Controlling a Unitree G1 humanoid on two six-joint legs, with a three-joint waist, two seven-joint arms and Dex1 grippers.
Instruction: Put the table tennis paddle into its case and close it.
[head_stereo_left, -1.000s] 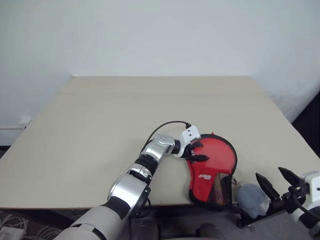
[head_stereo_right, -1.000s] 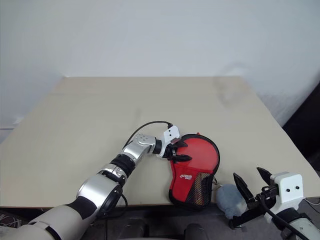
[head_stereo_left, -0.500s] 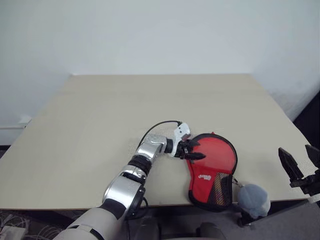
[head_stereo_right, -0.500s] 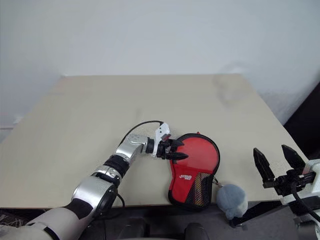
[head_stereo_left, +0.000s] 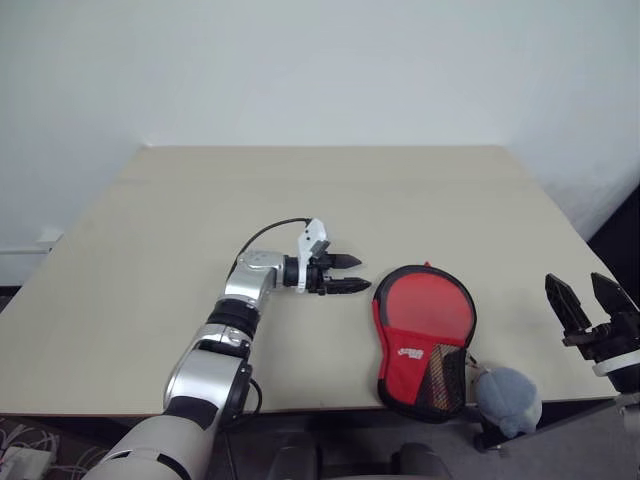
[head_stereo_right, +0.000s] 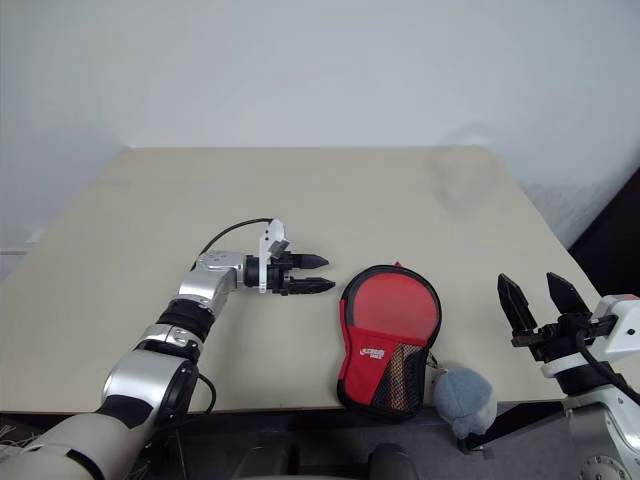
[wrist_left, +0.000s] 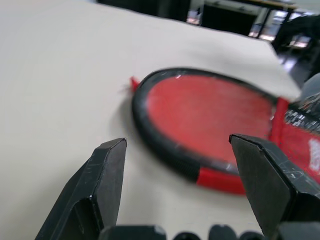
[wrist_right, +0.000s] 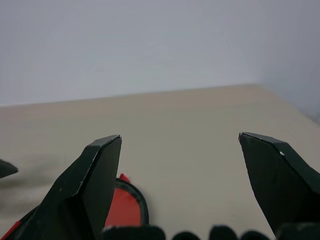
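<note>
The case (head_stereo_left: 423, 340) (soft, light, likely limp) lies flat at the table's (head_stereo_left: 200, 230) near edge, best pinched at its rim, while both grippers (head_stereo_left: 345, 274) (head_stereo_right: 545, 305) hang spread and empty.

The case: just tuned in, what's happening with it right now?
The case lies flat near the table's front edge, and nothing is touching it. The left pincer is open and empty, hovering over the table to the case's left. The right pincer is also open and empty, held up near the table's right edge. The case looks closed around its rim; I can't see the paddle or confirm the zip is shut all the way.
</note>
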